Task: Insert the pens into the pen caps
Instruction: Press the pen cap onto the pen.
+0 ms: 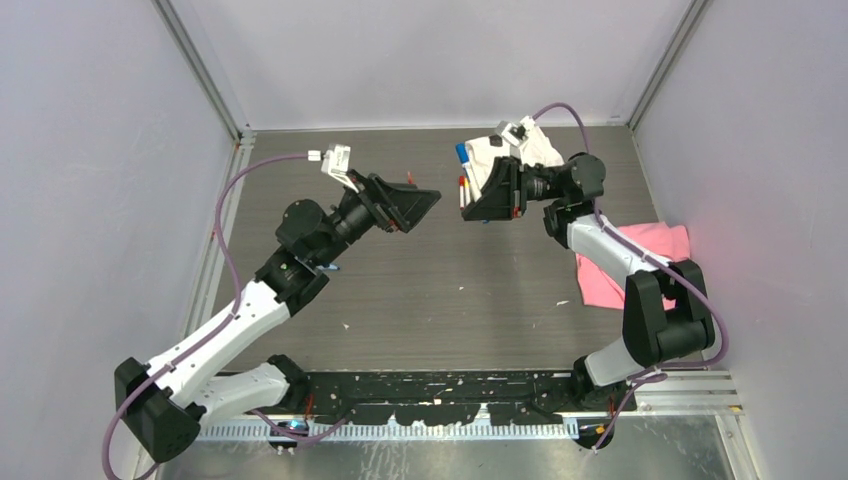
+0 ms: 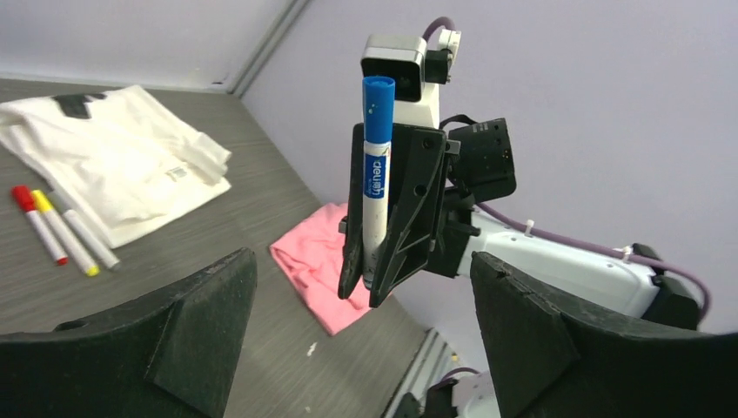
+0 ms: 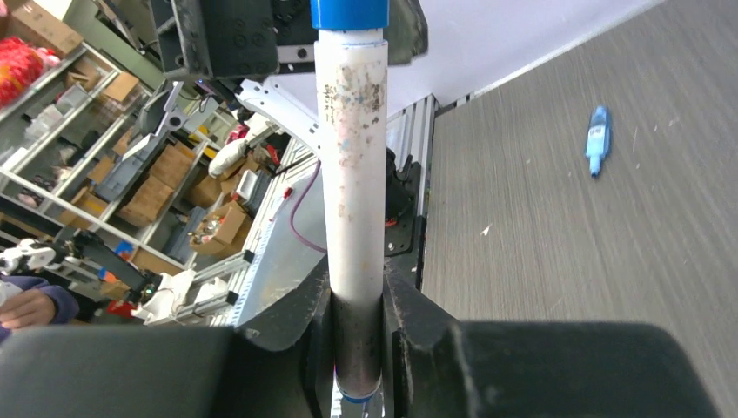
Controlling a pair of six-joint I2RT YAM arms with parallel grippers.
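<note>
My right gripper (image 1: 488, 195) (image 3: 357, 296) is shut on the lower barrel of a white pen (image 3: 351, 174) that carries a blue cap (image 2: 378, 109) (image 1: 461, 152) on its upper end. It holds the pen up in the air, seen upright in the left wrist view. My left gripper (image 1: 425, 200) (image 2: 365, 348) faces it a short way off, open and empty. Three more pens lie side by side on the table by the white cloth: one red-capped (image 2: 39, 225), one yellow-capped (image 2: 65, 233), one grey-white (image 2: 89, 237). A small light blue cap (image 3: 597, 139) (image 1: 330, 267) lies on the table near my left arm.
A crumpled white cloth (image 2: 113, 165) (image 1: 535, 148) lies at the back of the table, under the right wrist. A pink cloth (image 1: 620, 265) (image 2: 318, 261) lies by the right wall. Enclosure walls stand on three sides, and a metal rail (image 1: 680, 400) runs along the near edge.
</note>
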